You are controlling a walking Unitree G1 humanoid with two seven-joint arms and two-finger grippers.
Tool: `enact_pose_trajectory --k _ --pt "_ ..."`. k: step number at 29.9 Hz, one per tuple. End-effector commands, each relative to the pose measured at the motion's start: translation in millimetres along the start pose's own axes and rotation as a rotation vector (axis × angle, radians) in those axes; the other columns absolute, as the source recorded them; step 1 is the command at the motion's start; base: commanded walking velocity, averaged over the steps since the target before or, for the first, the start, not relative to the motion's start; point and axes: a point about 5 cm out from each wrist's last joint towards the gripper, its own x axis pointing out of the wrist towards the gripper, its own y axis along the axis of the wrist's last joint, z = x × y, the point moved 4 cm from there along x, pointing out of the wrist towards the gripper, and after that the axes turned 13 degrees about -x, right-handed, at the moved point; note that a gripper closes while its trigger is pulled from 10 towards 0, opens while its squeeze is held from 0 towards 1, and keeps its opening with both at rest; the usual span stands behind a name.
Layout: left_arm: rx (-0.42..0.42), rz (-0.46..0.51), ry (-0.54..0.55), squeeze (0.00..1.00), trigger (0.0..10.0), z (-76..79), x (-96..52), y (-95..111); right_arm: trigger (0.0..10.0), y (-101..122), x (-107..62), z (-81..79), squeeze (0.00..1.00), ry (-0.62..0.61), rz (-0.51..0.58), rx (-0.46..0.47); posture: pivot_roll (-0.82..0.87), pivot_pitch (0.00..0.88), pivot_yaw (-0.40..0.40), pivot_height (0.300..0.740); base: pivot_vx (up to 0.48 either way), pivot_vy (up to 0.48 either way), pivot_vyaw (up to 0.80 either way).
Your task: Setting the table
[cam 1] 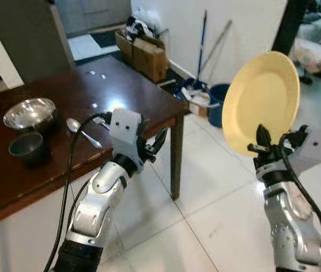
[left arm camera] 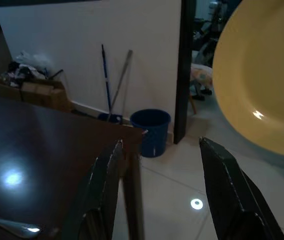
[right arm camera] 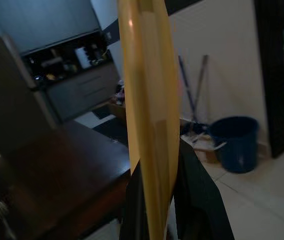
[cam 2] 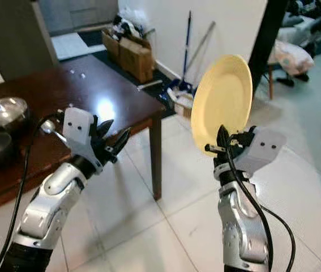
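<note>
The right gripper (cam 1: pixel 260 148) is clamped on the lower rim of a round pale-yellow plate (cam 1: pixel 261 102), holding it upright on edge out over the white tiled floor (cam 1: pixel 217 209), well clear of the dark brown wooden table (cam 1: pixel 64 107). The left gripper (cam 1: pixel 153 146) hovers just off the table's near corner with its two black fingers (left arm camera: pixel 101 195) spread apart and nothing between them. On the table sit a shiny steel bowl (cam 1: pixel 30 114), a small dark cup (cam 1: pixel 27 147) just in front of it, and a metal spoon (cam 1: pixel 81 131) beside them. A blue bucket (cam 1: pixel 217 102) stands by the wall.
</note>
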Motion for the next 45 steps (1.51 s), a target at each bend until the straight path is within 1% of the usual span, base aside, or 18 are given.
enact_pose_trajectory --k 1,11,15,16,17,20,23,26,28,30,31,33,34,35,36,39,42,45 --pt "0.007 -0.008 0.015 0.00 10.0 -4.9 -2.9 -1.1 10.0 1.8 -0.1 -5.7 0.00 0.031 0.003 0.014 -0.11 0.000 0.137 0.740 0.472 0.000 0.00" --pt "0.006 -0.009 0.017 0.00 10.0 -4.5 -3.1 -1.6 10.0 1.5 -3.1 -17.8 0.00 0.110 -0.010 0.041 -0.11 0.000 0.135 0.740 0.472 0.000 0.00" --pt "0.006 -0.009 0.020 0.00 10.0 -4.9 -3.4 -1.5 10.0 3.0 -5.7 -29.2 0.00 0.198 -0.011 0.065 -0.11 0.000 0.135 0.740 0.472 0.000 0.00" --pt "0.007 -0.009 0.021 0.00 10.0 -5.0 -3.4 -1.4 10.0 3.8 -7.2 -35.6 0.00 0.244 -0.014 0.089 -0.11 0.000 0.135 0.740 0.472 0.000 0.00" --pt "0.008 -0.008 0.023 0.00 10.0 -5.4 -3.2 -1.2 10.0 6.9 -11.7 -49.3 0.00 0.336 -0.015 0.141 -0.11 0.000 0.134 0.740 0.472 0.000 0.00" --pt "0.009 -0.007 0.025 0.00 10.0 -5.9 -3.0 -0.9 10.0 9.0 -15.1 -56.7 0.00 0.386 -0.017 0.175 -0.11 0.000 0.133 0.740 0.472 0.000 0.00" --pt "0.011 -0.001 0.035 0.00 10.0 -7.5 -2.8 0.9 10.0 11.2 -22.0 -65.0 0.00 0.451 -0.030 0.292 -0.11 0.000 0.131 0.740 0.477 0.000 0.00" --pt "0.012 0.001 0.044 0.00 10.0 -9.0 -3.3 1.9 10.0 12.1 -25.5 -62.5 0.00 0.466 -0.035 0.382 -0.11 0.000 0.129 0.740 0.480 0.000 0.00" --pt "0.011 0.002 0.046 0.00 10.0 -9.4 -3.4 2.0 10.0 11.9 -25.9 -61.3 0.00 0.467 -0.036 0.391 -0.11 0.000 0.129 0.740 0.480 0.000 0.00" --pt "0.009 0.004 0.064 0.00 10.0 -13.0 -4.3 3.0 10.0 11.2 -27.2 -54.9 0.00 0.463 -0.039 0.458 -0.11 0.000 0.127 0.740 0.480 0.000 0.00" --pt "0.009 0.004 0.064 0.00 10.0 -13.0 -4.3 3.0 10.0 11.2 -27.2 -54.9 0.00 0.463 -0.039 0.458 -0.11 0.000 0.127 0.740 0.480 0.000 0.00" --pt "-0.006 0.002 0.098 0.00 10.0 -19.1 -5.2 3.9 10.0 12.1 -29.4 -49.0 0.00 0.474 -0.037 0.549 -0.11 0.000 0.126 0.740 0.343 0.000 0.00" --pt "-0.006 0.002 0.098 0.00 10.0 -19.1 -5.2 3.9 10.0 12.1 -29.4 -49.0 0.00 0.474 -0.037 0.549 -0.11 0.000 0.126 0.740 0.255 0.000 0.00" --pt "-0.017 0.014 0.135 0.00 10.0 -26.8 -6.7 7.8 10.0 12.2 -30.4 -43.4 0.00 0.483 -0.035 0.639 -0.11 0.000 0.127 0.740 0.000 0.000 0.00" --pt "-0.020 0.024 0.145 0.00 10.0 -30.5 -8.2 11.2 10.0 10.8 -30.6 -41.6 0.00 0.482 -0.040 0.686 -0.11 0.000 0.128 0.740 0.000 0.000 0.00" --pt "-0.012 0.035 0.160 0.00 10.0 -37.2 -10.8 16.6 10.0 5.4 -30.8 -39.0 0.00 0.472 -0.056 0.764 -0.10 0.000 0.125 0.740 0.000 0.000 0.00" --pt "0.004 0.042 0.177 0.00 10.0 -43.3 -12.5 20.8 10.0 -3.7 -30.3 -37.3 0.00 0.447 -0.084 0.795 -0.09 0.000 0.125 0.740 0.000 0.000 0.00" --pt "0.041 0.069 0.213 0.00 10.0 -59.8 -16.6 35.3 10.0 -23.4 -28.0 -39.6 0.00 0.429 -0.143 0.816 -0.08 0.000 0.127 0.740 0.000 0.000 0.00"
